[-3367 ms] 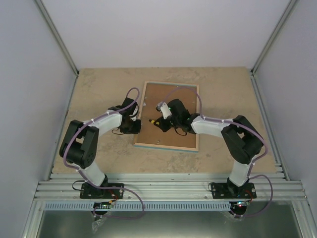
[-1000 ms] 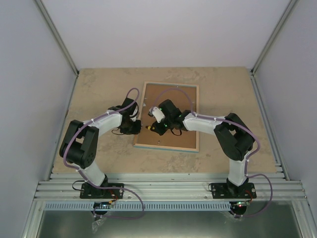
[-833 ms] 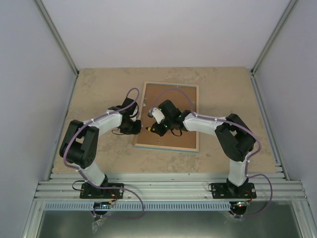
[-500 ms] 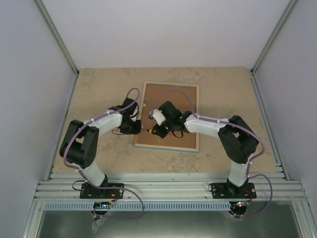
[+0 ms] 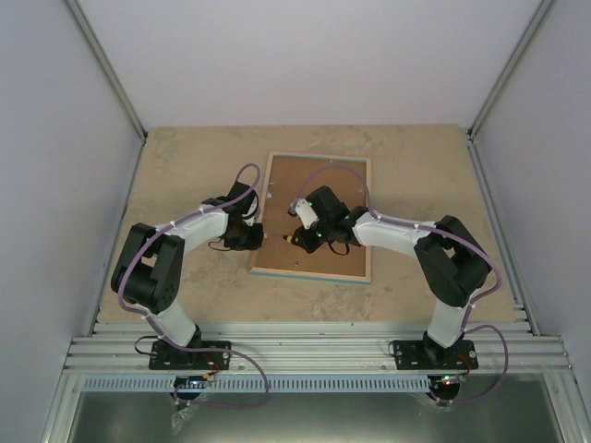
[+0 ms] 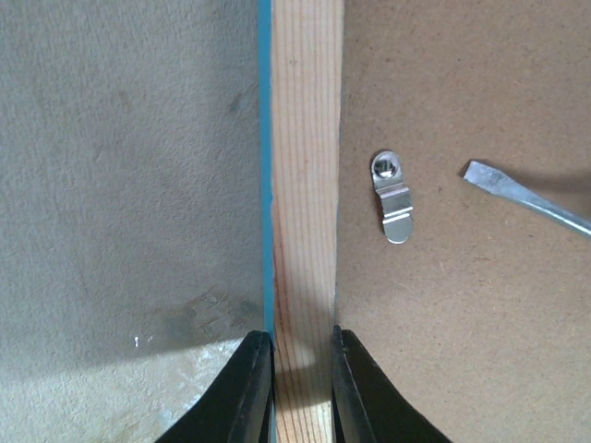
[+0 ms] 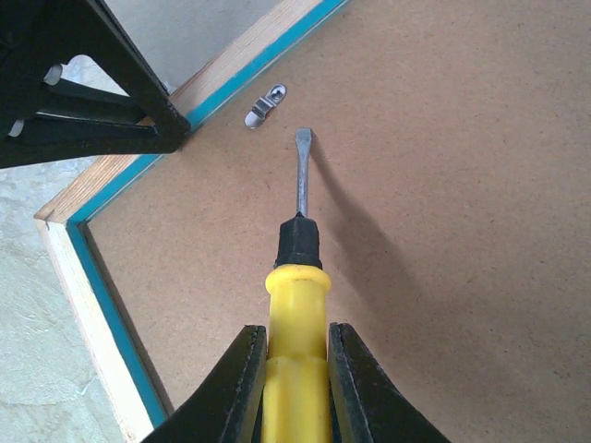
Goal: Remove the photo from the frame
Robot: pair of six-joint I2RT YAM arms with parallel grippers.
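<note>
The frame (image 5: 319,274) is laid face down on the table (image 5: 185,166), brown backing (image 5: 343,180) upward, so the photo is seen in no view; it is judged to be shut inside, beneath that backing. The step in hand is judged to be the freeing of the backing: the rail (image 6: 303,185) on the frame's 9 o'clock side is pinched by the left gripper (image 6: 302,369), and a yellow-handled screwdriver (image 7: 297,249) is clamped in the right gripper (image 7: 297,341), its flat blade aimed at a small metal clip (image 7: 265,104). In the right wrist view the clip is found at 11 o'clock from the blade tip, near but apart. The next move is judged to call for the tip to be brought against the clip and the clip swung aside, with the frame held down so that it is not pushed along. Only the top view gives the whole frame and both arms, but there the clip is too small to be made out. In the left wrist view the clip's tongue is shown lying along the rail, pointing to 6 o'clock, with the blade at its 3 o'clock; whether the backing is pinned by it cannot be told.
</note>
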